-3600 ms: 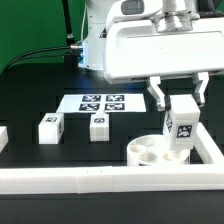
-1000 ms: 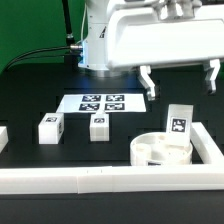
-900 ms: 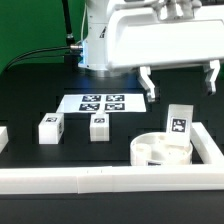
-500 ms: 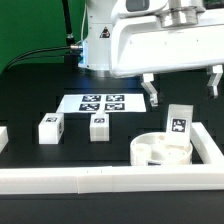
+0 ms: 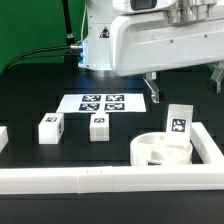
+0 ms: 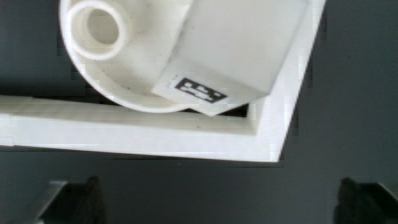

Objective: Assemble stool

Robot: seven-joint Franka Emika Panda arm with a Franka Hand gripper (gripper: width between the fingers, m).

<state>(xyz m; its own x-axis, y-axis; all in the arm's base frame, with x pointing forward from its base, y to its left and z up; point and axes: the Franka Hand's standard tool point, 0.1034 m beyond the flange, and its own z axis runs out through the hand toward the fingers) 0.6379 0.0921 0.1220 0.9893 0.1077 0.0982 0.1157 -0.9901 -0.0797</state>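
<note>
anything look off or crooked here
The white rectangular leg block standing at the rim of the white round ring-like seat seems to lean slightly, not quite square. Nothing else stands out.

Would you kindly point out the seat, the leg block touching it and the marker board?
seat (image 5: 160,158), exterior view, front wall.
leg block (image 5: 179,124), exterior view, tagged face.
marker board (image 5: 104,103), exterior view, centre.

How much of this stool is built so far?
One leg block stands upright in the round seat, seemingly fitted. Nothing is in hand: the gripper hangs open above it. Two leg blocks lie loose on the table, not yet attached.
</note>
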